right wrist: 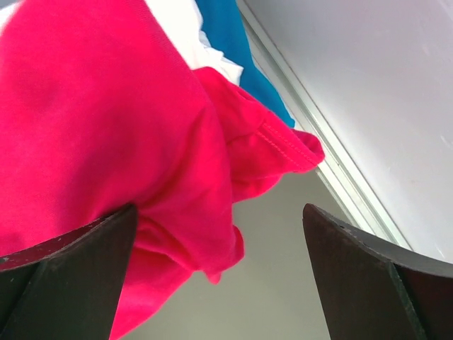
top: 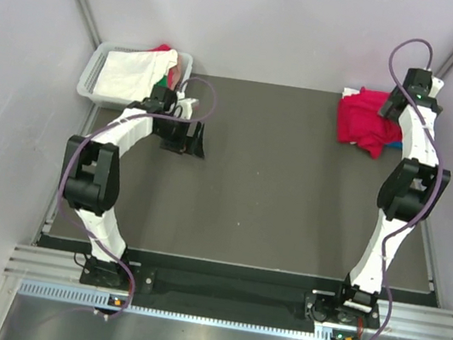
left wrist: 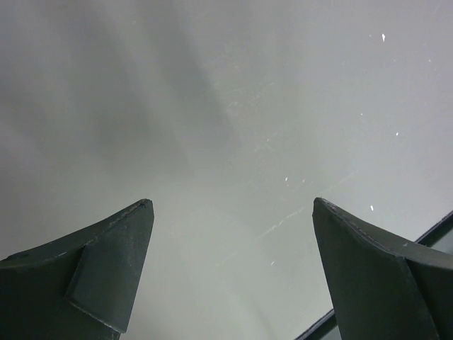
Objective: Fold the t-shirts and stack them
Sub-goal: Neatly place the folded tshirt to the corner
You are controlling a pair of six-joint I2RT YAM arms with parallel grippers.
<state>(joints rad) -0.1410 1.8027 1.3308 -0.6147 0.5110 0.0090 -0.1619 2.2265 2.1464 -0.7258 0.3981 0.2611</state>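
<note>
Three pale walls enclose dark table; t-shirts far right.

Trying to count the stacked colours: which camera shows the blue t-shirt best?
The right wrist view: the blue t-shirt shows close up as a broad strip beyond the white t-shirt and red t-shirt. The top external view gives only a blue sliver at the red t-shirt's edge. The left wrist view shows none of it.

Top view looks down on the whole table; right wrist view, close over the red shirt at the far right corner, shares it; left wrist view faces blank grey
</note>
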